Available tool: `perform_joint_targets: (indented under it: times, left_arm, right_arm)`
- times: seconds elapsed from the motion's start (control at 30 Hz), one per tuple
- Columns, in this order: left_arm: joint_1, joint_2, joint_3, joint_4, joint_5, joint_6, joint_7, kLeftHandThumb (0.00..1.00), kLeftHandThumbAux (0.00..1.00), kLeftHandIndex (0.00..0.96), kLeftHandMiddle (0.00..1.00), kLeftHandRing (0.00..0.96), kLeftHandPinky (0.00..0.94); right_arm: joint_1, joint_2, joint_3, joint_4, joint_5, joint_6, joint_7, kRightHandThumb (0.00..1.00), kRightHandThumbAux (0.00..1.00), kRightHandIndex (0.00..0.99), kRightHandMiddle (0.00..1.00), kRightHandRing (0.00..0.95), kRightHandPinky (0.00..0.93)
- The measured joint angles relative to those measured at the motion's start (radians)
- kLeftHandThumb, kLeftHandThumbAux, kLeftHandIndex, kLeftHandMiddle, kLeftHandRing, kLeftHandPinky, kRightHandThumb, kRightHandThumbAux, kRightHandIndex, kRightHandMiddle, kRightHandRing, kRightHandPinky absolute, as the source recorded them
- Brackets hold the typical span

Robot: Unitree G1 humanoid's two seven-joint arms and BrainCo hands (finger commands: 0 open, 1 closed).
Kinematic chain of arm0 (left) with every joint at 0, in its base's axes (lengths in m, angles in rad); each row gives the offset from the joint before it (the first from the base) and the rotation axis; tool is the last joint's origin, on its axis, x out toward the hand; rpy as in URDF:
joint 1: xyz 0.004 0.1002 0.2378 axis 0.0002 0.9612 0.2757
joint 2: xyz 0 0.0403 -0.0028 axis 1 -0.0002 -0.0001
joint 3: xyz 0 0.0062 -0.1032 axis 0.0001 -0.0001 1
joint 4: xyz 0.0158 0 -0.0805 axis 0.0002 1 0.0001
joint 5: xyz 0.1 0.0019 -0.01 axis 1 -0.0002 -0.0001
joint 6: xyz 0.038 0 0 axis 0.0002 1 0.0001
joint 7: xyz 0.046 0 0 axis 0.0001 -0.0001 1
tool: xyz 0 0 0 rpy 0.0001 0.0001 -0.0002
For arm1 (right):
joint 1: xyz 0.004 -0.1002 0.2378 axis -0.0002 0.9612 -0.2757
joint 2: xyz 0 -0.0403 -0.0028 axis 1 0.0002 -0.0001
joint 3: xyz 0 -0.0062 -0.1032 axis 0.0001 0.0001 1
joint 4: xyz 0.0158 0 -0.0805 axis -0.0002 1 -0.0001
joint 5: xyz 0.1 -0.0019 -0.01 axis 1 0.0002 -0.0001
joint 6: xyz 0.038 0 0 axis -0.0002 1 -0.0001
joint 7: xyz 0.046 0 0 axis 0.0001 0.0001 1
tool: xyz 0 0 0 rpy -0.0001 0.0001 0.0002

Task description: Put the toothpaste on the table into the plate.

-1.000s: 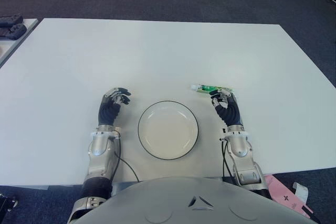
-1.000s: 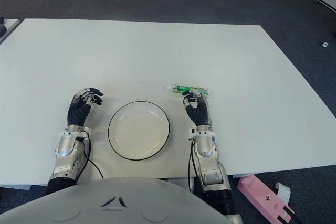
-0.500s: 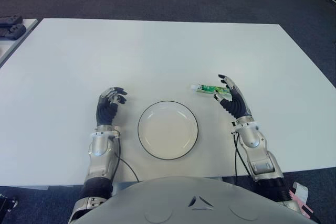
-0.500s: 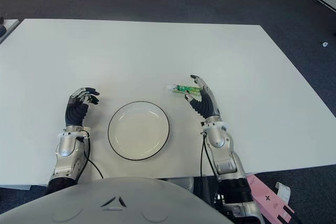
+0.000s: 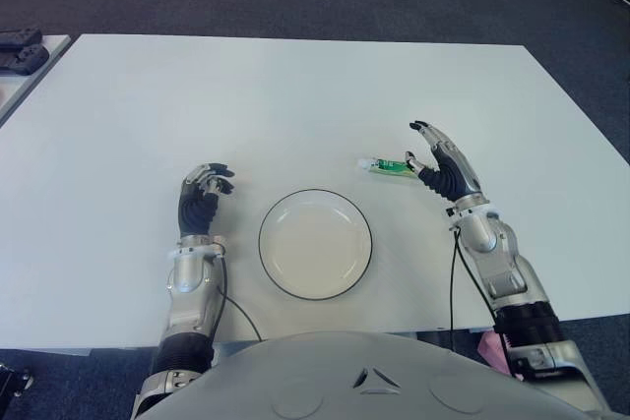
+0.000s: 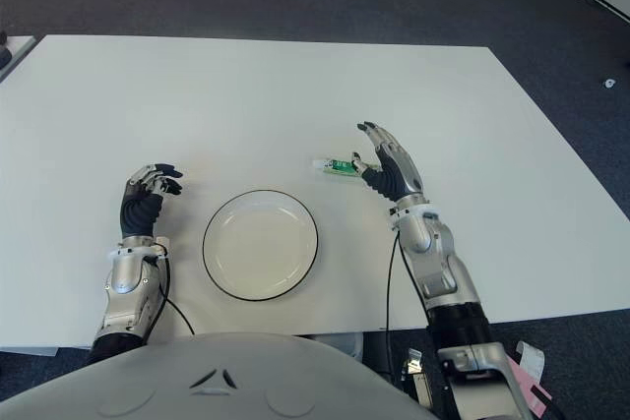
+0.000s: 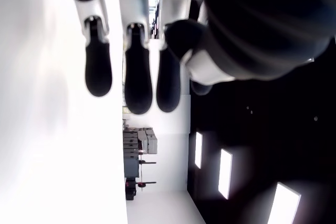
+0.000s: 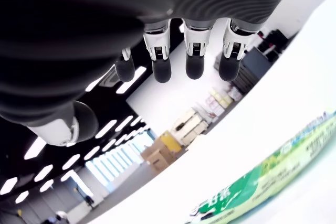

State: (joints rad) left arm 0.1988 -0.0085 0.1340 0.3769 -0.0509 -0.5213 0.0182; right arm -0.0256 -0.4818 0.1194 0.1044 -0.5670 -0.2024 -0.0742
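Right hand (image 5: 445, 166): fingers (image 8: 193, 59) spread and extended, holding nothing, poised just beside the right end of the small green-and-white toothpaste tube (image 5: 386, 165). Contact with it cannot be told. Tube lies flat on the white table (image 5: 295, 95), just beyond and to the right of the round white plate with a dark rim (image 5: 315, 242), apart from it. Left hand (image 5: 200, 199): fingers (image 7: 137, 77) curled, empty, left of the plate.

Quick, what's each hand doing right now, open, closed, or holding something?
Left hand: fingers curled, holding nothing, left of the plate.
Right hand: open, fingers spread, holding nothing; the toothpaste lies on the table beside it.
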Motion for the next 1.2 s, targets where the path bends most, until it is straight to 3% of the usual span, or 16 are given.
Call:
perform_joint_targets:
  times: [0.33,0.7,1.2]
  left_arm:
    - [0.01,-0.015,0.0,-0.016,0.003,0.003,0.001,0.836,0.678,0.421,0.476,0.572,0.538]
    - [0.013,-0.015,0.0,-0.019,0.006,0.003,0.001,0.835,0.679,0.415,0.48,0.569,0.537]
    - [0.018,-0.02,0.001,-0.025,0.01,-0.001,0.001,0.835,0.678,0.418,0.478,0.571,0.539]
  right_arm:
    - [-0.156,-0.064,0.093,0.153,-0.14,-0.043,-0.025,0.561,0.215,0.0,0.0,0.0,0.0]
    - [-0.262,-0.089,0.191,0.266,-0.19,-0.052,0.045,0.553,0.185,0.0,0.0,0.0,0.0]
    - [-0.48,-0.063,0.411,0.729,-0.316,-0.213,-0.061,0.531,0.152,0.0,0.0,0.0,0.0]
